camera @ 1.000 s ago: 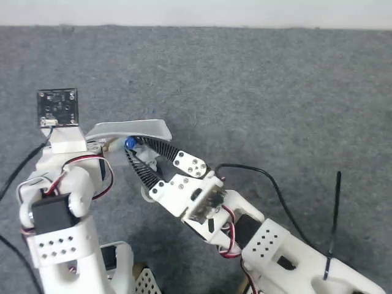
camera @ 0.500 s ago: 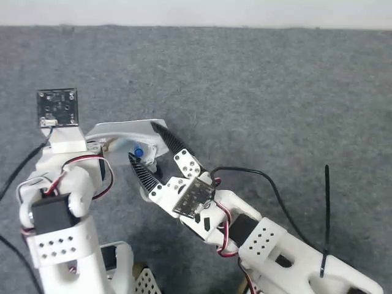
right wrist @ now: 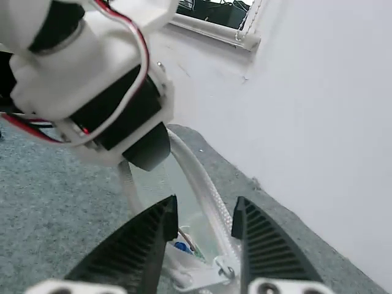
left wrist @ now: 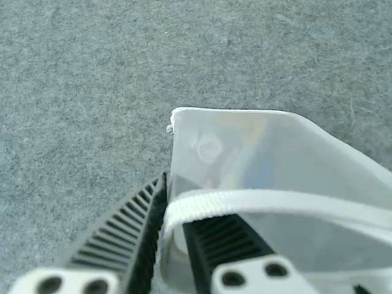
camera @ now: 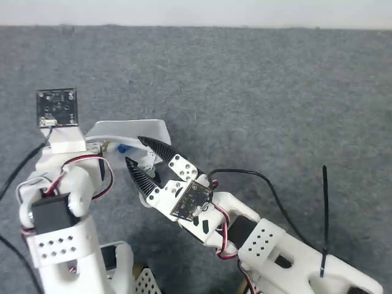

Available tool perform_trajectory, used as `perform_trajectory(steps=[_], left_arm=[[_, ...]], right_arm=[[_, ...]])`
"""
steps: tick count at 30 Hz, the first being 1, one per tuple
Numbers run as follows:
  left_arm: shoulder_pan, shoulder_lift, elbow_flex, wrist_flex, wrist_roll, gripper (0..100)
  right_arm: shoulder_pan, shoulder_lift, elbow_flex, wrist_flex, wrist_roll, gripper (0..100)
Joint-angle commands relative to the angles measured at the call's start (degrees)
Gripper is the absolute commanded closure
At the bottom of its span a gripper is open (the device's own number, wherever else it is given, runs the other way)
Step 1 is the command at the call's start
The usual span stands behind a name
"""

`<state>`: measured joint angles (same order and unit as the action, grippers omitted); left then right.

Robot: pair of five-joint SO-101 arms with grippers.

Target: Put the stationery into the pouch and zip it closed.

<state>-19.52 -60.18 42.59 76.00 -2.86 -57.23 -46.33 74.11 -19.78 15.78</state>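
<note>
Pouch (left wrist: 257, 159) could slip from the left claw (left wrist: 173, 211) pinching its rim if the empty, wide right claw (camera: 134, 151) bumps it.

Reads as a robotics lab or maker's test bench inside a plain room. Shown by two white printed arms, the left arm (camera: 58, 245) and the right arm (camera: 269, 245), with bare servo blocks, visible screw heads and loose red, black and white wires (camera: 107, 176); by a bare camera board (camera: 57, 106) fixed on a wrist; by a black cable (camera: 242, 172) trailing over a table (camera: 275, 79) covered in grey felt-like matting; by a blank white wall (camera: 196, 12) behind, plus a window ledge (right wrist: 214, 27) with a blind cord (right wrist: 252, 18).
</note>
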Motion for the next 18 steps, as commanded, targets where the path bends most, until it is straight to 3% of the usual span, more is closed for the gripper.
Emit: perform_trajectory(steps=[1, 7, 18], left_arm=[[0.2, -0.2, -0.2, -2.1, 0.4, 99], [0.2, -0.2, -0.2, -2.1, 0.4, 99], [0.2, -0.2, -0.2, -2.1, 0.5, 99]], right_arm=[[-0.9, -0.6, -0.4, 0.6, 0.4, 86.9], [-0.7, -3.2, -0.4, 0.7, 0.4, 86.8], [-0.6, -21.4, -0.9, 16.0, -2.8, 86.9]])
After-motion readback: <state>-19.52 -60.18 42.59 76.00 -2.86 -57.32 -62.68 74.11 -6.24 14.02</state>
